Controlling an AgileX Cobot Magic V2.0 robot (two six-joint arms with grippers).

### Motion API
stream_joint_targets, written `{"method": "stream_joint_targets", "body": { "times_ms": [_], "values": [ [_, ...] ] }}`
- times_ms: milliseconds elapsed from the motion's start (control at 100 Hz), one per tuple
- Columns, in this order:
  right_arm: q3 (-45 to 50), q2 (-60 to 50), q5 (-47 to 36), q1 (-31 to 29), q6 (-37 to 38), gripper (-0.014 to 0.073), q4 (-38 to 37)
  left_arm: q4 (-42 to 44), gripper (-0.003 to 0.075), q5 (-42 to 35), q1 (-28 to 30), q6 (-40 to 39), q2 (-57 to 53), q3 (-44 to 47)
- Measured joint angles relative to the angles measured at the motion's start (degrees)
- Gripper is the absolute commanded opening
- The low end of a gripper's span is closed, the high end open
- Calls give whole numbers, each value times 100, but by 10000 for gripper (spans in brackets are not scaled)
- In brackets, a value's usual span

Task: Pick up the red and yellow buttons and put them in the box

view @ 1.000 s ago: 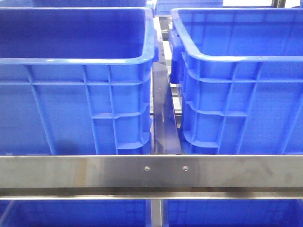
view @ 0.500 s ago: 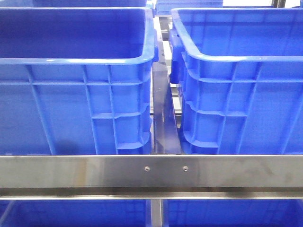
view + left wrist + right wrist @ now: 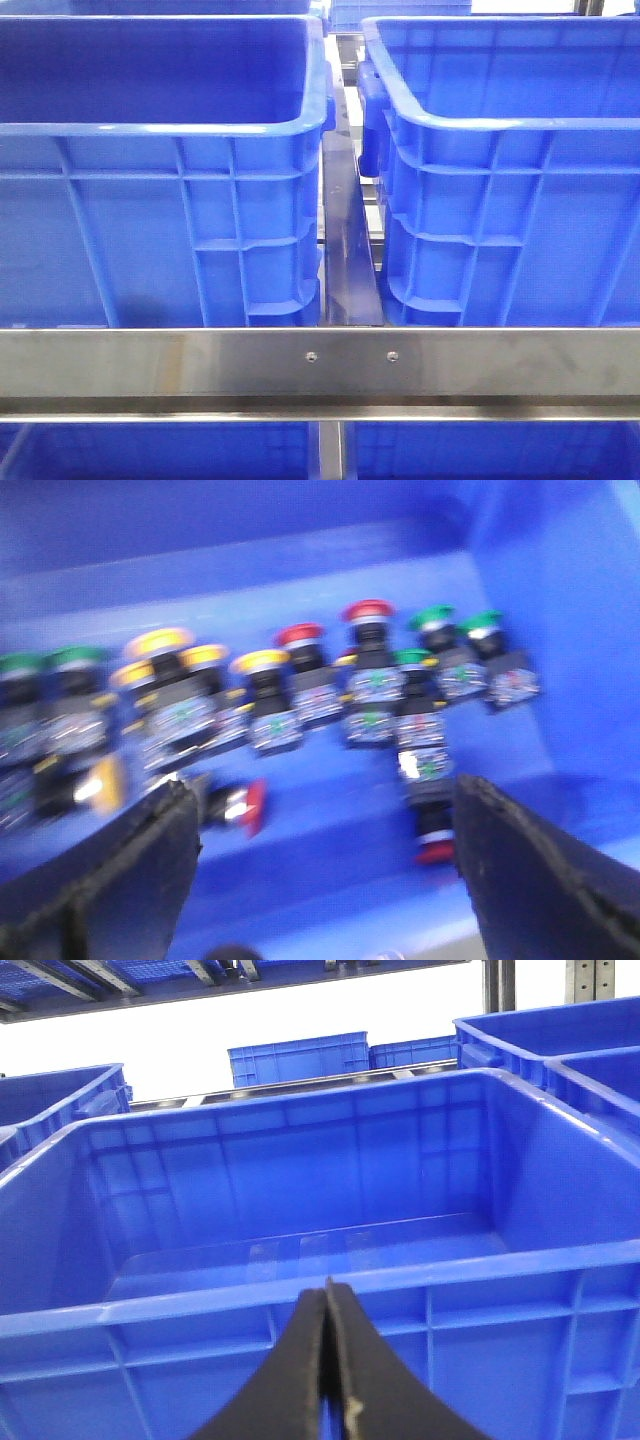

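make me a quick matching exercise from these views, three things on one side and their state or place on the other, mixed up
Things:
1. left gripper
2. right gripper
3. red-capped buttons

States or places:
A. fingers pressed together, in front of a blue crate
B. lying among yellow and green ones on a blue bin floor
C. fingers spread wide, nothing between them

Pairs: 1-C, 2-A, 3-B

No visible change in front view.
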Motion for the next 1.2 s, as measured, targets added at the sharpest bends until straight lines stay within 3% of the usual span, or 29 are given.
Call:
{"method": "stream_joint_targets", "body": {
  "times_ms": [200,500,1200],
  "values": [
    [0,0,-4,0,0,-68,0,106,501,-45,-422,0,1486,-838],
    [0,0,-4,0,0,-68,0,139,501,-142,-459,0,3091,-1593],
    [0,0,-4,0,0,-68,0,138,491,-740,-459,-105,4238,-1691]
  ]
}}
